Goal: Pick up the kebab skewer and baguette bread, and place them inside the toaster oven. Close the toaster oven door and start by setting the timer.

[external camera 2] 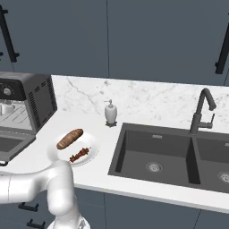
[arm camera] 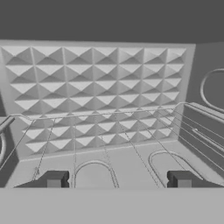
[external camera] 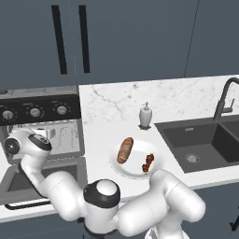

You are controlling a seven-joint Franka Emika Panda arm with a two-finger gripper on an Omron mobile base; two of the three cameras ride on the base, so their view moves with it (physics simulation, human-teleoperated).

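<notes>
**Me:** Starting at the left: the toaster oven (external camera: 44, 123) sits at the counter's left end with the toaster oven door (external camera: 42, 179) dropped flat toward me. My arm reaches into that opening. In the hand view the gripper (arm camera: 118, 179) looks straight into the cavity, its tips well apart with nothing between them, the wire rack (arm camera: 109, 144) just ahead.

**Spotter:** And the food?

**Me:** To the right of the oven, on the white plate (external camera: 135, 173) at the counter's front. The baguette bread (external camera: 124, 150) lies on its left half and the kebab skewer (external camera: 148, 163) on its right, close together but apart. Further right, a soap dispenser (external camera: 145, 115) near the wall, then the sink (external camera: 200, 140).

**Spotter:** What worries you?

**Me:** My hand is empty and inside the oven while both items are outside. Backing out, I could catch a finger in the rack wires or knock the lowered door. At the plate, the skewer is thin and lies flat, so the fingers may slip off it or nudge the loaf.
</notes>
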